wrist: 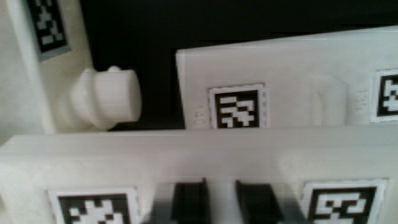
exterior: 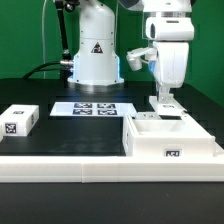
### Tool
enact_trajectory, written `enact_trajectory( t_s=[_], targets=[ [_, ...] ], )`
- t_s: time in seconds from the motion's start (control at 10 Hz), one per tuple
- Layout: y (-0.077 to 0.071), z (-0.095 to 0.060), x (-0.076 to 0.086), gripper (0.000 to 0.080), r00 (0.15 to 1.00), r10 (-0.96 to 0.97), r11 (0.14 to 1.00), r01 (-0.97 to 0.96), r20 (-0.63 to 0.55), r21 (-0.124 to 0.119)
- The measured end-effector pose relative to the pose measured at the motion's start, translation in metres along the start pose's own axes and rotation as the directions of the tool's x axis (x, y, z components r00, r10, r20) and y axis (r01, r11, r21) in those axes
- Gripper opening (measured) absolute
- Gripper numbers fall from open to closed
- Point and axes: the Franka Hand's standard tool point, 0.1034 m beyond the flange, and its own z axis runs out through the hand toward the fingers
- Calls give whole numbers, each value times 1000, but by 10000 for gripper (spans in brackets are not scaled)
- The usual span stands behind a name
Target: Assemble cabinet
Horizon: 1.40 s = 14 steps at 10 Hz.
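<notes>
The white cabinet box body lies open-topped at the front on the exterior view's right, with a tag on its near wall. My gripper hangs straight down at the body's far side. In the wrist view my gripper has its two dark fingers close together, with a thin white strip of a tagged panel between them. Beyond it stands another white tagged panel, and a round white knob beside it. A small white tagged block lies apart on the exterior view's left.
The marker board lies flat on the black table behind the middle. The robot's white base with a triangle sticker stands behind it. A white ledge runs across the table.
</notes>
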Motion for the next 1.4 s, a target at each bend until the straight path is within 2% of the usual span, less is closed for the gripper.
enact_trajectory(
  t_s=[0.2,0.5,0.7,0.9,1.4],
  targets=[
    [-7,-1,1,71,1000,0,1000,0,3,4],
    [-16,8,0,71,1000,-1,1000,1,2,21],
    [-16,12,-1,71,1000,3,1000,-3,2,29],
    [-11,11,0,71,1000,4,1000,-4,0,24],
    [-12,12,0,71,1000,7,1000,-7,-5,20]
  ],
)
